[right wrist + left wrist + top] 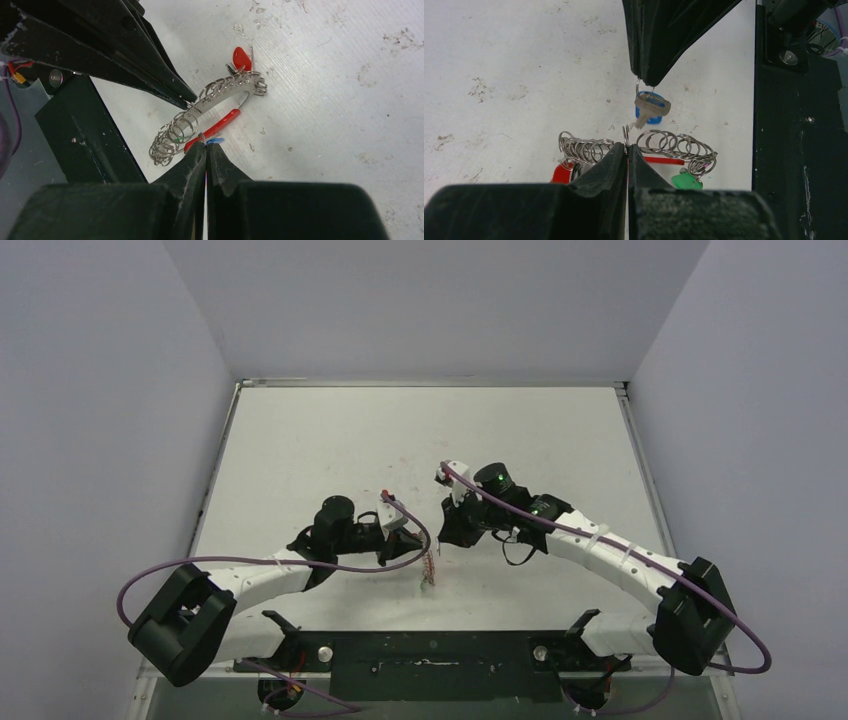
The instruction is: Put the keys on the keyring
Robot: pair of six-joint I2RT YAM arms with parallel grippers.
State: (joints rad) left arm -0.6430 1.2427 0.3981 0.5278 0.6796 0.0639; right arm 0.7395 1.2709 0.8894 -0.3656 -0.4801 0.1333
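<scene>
The keyring [674,146] is a row of silvery wire coils with a short red section [664,160]. My left gripper [627,148] is shut on its middle. A green key [685,180] hangs at its right end and a red-headed key [562,173] at its left. From above, my right gripper [647,81] is shut on the small ring of the blue key [652,107], which dangles just over the coils. In the right wrist view my right gripper [205,144] pinches that ring beside the keyring [220,92]. Both grippers meet over the keyring [430,570] in the top view.
The white table [330,440] is scuffed, with grey walls on three sides. The black base plate [430,650] of the arms runs along the near edge, close in front of the keyring [794,150]. Purple cables loop from both arms.
</scene>
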